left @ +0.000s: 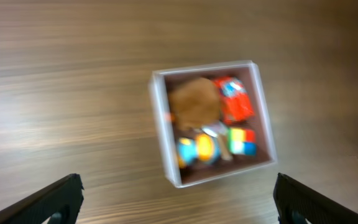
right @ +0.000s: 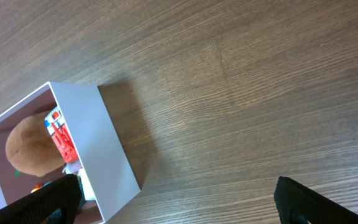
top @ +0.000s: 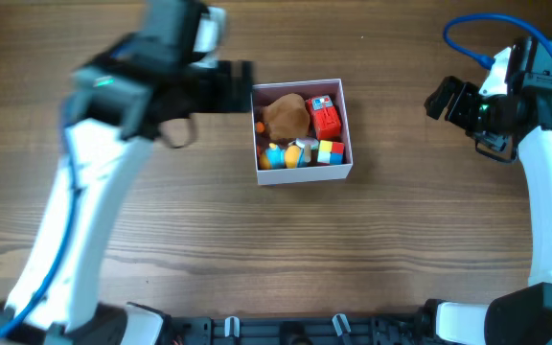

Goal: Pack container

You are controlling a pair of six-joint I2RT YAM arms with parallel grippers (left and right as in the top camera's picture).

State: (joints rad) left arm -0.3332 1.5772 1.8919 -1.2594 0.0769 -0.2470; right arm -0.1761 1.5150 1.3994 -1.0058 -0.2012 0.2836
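The container [top: 301,175] is a square white-walled box with a pink inside, in the middle of the wooden table. In it lie a brown plush toy [top: 285,116], a red block toy [top: 326,119], a colour cube [top: 331,150] and a blue-orange toy [top: 276,156]. It also shows in the left wrist view [left: 160,130] and the right wrist view [right: 104,140]. My left gripper [top: 242,86] hangs just left of the box, open and empty [left: 176,202]. My right gripper [top: 446,99] is open and empty [right: 176,199], well to the right of the box.
Bare wood-grain tabletop [top: 209,249] lies all around the box. A blue cable [top: 468,38] loops above the right arm. The arm bases and a black rail [top: 286,331] run along the front edge.
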